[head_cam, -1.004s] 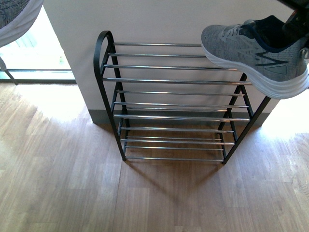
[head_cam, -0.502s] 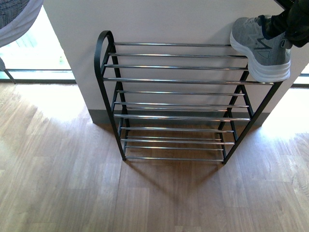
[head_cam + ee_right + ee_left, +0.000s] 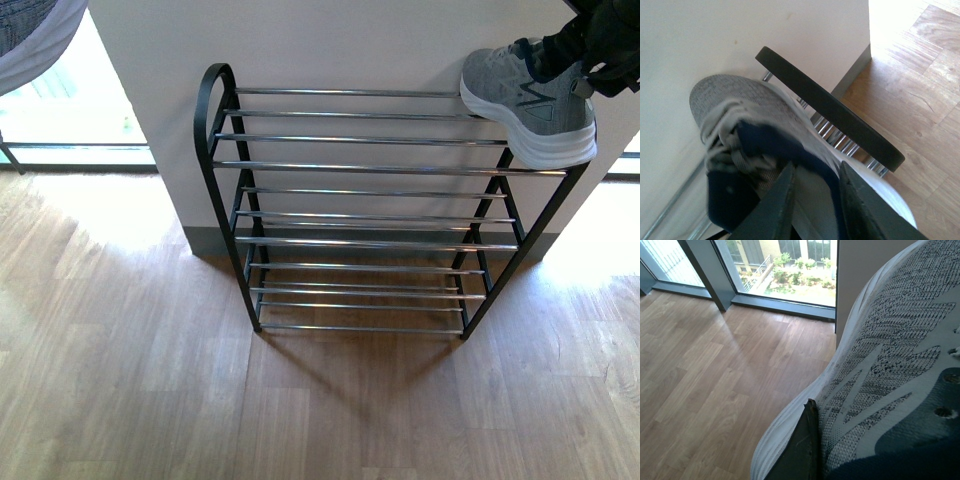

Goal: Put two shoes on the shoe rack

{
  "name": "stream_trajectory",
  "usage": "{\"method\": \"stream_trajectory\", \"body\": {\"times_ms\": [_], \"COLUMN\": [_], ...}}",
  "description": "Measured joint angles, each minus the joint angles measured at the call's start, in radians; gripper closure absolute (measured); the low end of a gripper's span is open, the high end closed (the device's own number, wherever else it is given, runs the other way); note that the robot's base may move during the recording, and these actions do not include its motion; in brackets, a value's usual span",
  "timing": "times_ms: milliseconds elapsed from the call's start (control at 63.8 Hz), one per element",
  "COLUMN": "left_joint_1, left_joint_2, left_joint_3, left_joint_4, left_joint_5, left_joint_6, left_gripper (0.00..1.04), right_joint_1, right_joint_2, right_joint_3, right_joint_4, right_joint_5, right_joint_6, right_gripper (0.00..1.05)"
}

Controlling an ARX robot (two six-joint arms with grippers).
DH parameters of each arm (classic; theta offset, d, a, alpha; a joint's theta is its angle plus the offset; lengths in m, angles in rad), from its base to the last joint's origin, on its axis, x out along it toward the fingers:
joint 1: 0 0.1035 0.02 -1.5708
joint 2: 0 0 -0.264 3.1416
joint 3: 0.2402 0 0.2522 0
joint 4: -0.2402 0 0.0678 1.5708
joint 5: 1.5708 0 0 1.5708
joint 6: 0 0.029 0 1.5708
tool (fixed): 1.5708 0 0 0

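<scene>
The shoe rack [image 3: 365, 215] stands against the white wall, with a black frame and chrome rods. One grey sneaker [image 3: 525, 100] sits over the right end of its top tier, toe toward the wall and heel at the front rod. My right gripper [image 3: 603, 40] is opening at its navy collar [image 3: 812, 150]. In the right wrist view the right gripper [image 3: 816, 170] has one finger inside the shoe and one outside. The other grey sneaker [image 3: 890, 365] hangs high at the far left [image 3: 30, 30], with my left gripper [image 3: 855, 440] shut on it. Only one dark finger [image 3: 802, 447] shows against its side.
Wood flooring [image 3: 150, 380] spreads in front of the rack. A floor-length window [image 3: 70, 110] is at the left, beside the wall. The rack's black side loop [image 3: 830, 112] runs close by the right-hand sneaker.
My right arm swung the sneaker from side-on above the rack's right end to toe-to-wall on the top tier, then nudged it slightly left. The left sneaker hardly moved.
</scene>
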Motion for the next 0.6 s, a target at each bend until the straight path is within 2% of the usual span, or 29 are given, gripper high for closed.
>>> {"method": "stream_trajectory", "body": {"times_ms": [267,392,470,517,596], "left_joint_1": [0.0,0.0,0.0,0.0,0.0], "left_joint_2": [0.0,0.0,0.0,0.0,0.0], "left_joint_3": [0.0,0.0,0.0,0.0,0.0], "left_joint_4": [0.0,0.0,0.0,0.0,0.0], "left_joint_5": [0.0,0.0,0.0,0.0,0.001], "left_joint_6": [0.0,0.0,0.0,0.0,0.0], "left_gripper": [1.03,1.03,1.03,1.03,1.03], "right_joint_1": [0.019,0.021,0.021,0.018,0.008], "right_joint_2": [-0.091,-0.229,-0.389,-0.513,-0.663], "right_joint_3": [-0.128,-0.269,-0.434,-0.563,-0.708], "right_joint_4": [0.149,0.27,0.375,0.454,0.481], "right_joint_5": [-0.055,-0.15,-0.278,-0.399,-0.534], "right_joint_6": [-0.058,-0.149,-0.219,-0.264,-0.324], "right_gripper": [0.3,0.08,0.09,0.09,0.09]}}
